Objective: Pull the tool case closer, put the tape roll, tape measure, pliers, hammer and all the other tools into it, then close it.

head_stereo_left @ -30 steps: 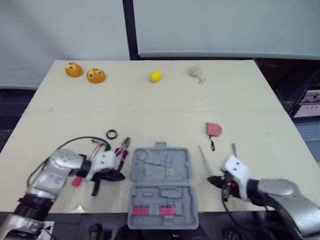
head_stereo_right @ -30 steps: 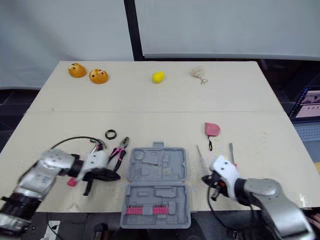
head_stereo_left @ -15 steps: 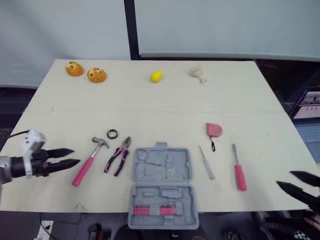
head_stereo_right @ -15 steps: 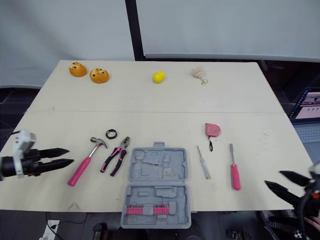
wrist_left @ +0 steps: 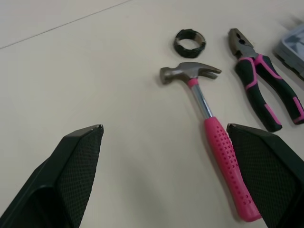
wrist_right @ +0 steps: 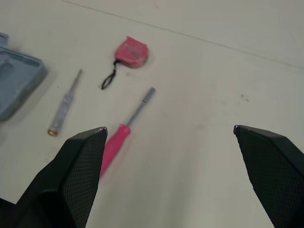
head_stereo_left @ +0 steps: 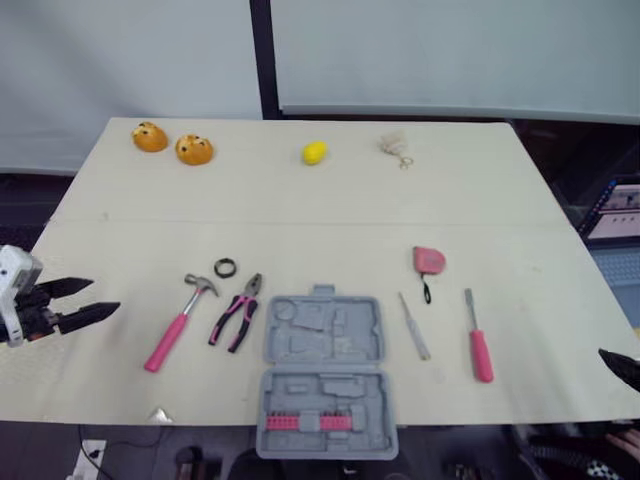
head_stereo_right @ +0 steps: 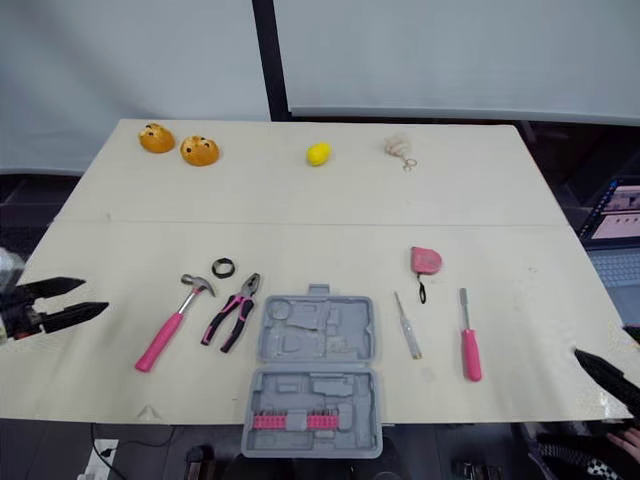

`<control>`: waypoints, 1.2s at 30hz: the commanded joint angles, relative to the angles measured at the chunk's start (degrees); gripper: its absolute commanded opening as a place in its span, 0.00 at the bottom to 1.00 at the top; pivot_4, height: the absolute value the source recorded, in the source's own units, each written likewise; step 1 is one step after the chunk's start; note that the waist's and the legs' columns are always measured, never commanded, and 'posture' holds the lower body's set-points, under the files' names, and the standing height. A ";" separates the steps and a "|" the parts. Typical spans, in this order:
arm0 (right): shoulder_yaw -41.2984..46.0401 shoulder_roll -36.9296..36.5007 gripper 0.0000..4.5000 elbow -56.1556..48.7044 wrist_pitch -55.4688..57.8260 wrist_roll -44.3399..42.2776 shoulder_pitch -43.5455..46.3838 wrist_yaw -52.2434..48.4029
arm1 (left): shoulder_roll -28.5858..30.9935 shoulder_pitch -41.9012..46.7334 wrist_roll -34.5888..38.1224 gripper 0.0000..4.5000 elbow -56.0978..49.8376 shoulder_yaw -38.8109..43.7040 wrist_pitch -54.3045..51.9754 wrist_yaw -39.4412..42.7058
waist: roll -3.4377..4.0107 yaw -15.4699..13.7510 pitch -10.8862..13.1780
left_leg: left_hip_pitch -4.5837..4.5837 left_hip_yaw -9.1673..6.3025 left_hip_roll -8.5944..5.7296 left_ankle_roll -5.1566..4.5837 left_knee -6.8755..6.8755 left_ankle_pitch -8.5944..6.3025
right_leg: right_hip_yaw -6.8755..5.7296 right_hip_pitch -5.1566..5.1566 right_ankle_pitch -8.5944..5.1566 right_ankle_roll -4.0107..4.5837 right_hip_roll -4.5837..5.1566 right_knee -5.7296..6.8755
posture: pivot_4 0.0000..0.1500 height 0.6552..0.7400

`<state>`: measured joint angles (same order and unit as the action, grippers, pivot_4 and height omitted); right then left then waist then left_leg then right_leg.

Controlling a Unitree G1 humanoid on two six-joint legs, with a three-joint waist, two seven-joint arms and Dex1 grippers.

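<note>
Found the grey moulded plastic tool case [head_stereo_left: 322, 375] lying open at the near edge of the pale wooden table [head_stereo_left: 300, 210]. Judged it light, stiff, apt to slide; best taken by its rim. Noted left gripper [head_stereo_left: 105, 295] and right gripper [wrist_right: 169, 128] spread wide, holding nothing.

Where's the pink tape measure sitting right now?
In the head views, the pink tape measure lies right of centre on the beige table, beyond the slim silver probe and the pink-handled screwdriver, right of the open grey tool case.
</note>
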<state>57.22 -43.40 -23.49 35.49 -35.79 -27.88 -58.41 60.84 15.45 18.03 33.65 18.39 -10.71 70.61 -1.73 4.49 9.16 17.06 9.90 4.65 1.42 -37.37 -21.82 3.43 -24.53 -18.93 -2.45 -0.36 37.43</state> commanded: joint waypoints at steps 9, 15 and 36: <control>-23.63 -4.11 1.00 -17.44 8.95 -15.31 21.39 13.06 | -4.99 29.65 -16.16 0.99 5.60 -26.00 12.24 16.28 | 0.03 -0.06 0.04 | 0.08 0.01 -0.04 0.06 -0.19 0.08 | 0.00 -0.02 0.02 -0.02 -0.13 0.02 | 1.00 1.00; -41.23 1.01 1.00 -17.93 9.87 -13.46 35.93 20.95 | -13.58 46.54 -27.99 0.99 24.82 -36.33 19.14 14.99 | 0.01 0.00 0.06 | 0.33 0.07 -0.07 -0.06 -0.67 0.07 | 0.02 -0.14 0.08 -0.14 -0.14 0.12 | 1.00 1.00; -53.76 7.52 1.00 -21.68 6.93 -5.52 35.28 28.95 | -23.03 54.46 -40.73 0.71 41.29 -40.68 24.25 -1.50 | 0.01 -0.29 0.04 | 1.03 0.08 0.04 -0.13 -0.96 0.13 | 0.05 -0.96 0.07 -0.12 -0.08 0.56 | 1.00 1.00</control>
<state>2.58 -36.11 -42.72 43.69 -41.37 7.55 -30.29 37.70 69.41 -22.08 74.97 -22.88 13.86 70.41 -1.71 4.20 9.21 18.10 9.98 4.69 1.29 -38.35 -21.69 3.47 -25.49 -18.86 -2.57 -0.44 38.00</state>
